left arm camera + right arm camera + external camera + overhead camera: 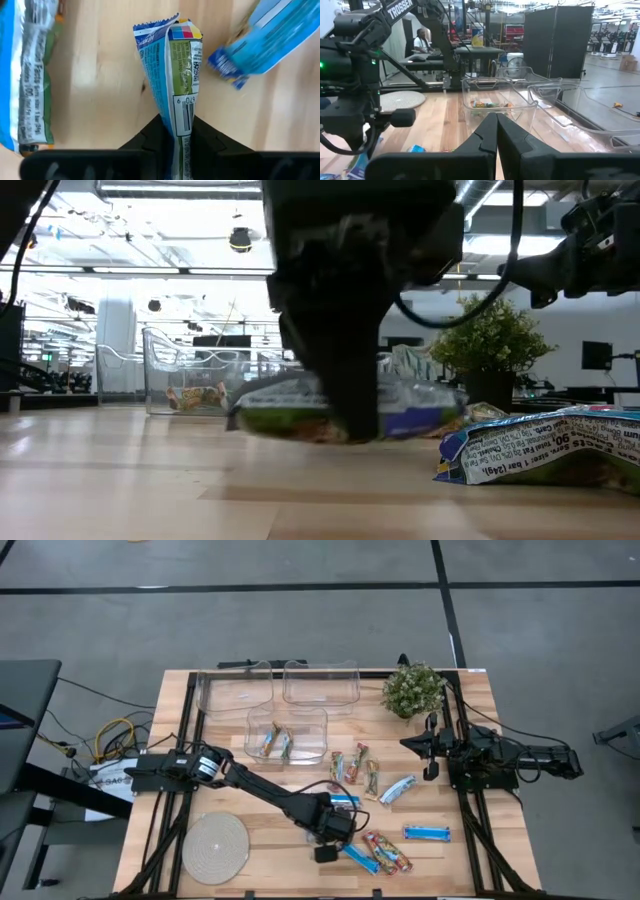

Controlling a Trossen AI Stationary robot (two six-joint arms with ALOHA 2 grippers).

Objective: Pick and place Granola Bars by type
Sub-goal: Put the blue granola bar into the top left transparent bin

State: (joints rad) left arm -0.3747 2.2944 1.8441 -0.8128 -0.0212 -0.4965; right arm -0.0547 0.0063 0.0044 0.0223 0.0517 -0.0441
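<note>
Held bar: a blue-and-green wrapped granola bar (172, 80), pinched across its middle, near the front edge of the table (470, 860) and well apart from the front bin.
Left pincer: the left pincer (330, 832) is closed tight across that bar's middle, fingers slightly apart on its body.
Handling: judged light, with a slick, crinkly film over a firmer core; a hold on the flat crimped end may let it swing or slip, so across the body seems safer.
Loose bars: the other granola bars (385, 785) lie scattered between the front bin and the held bar and to the right of the held bar.
Front bin: the front bin (287, 732), clear plastic, holds 2 multicoloured bars.
Rear bins: 2 more clear bins (320, 682) behind it.
Right pincer: the right pincer (432, 745) waits beside the potted plant (412, 690), fingers together, holding nothing.
Disc: a round pale disc (215, 847) left of the held bar.
</note>
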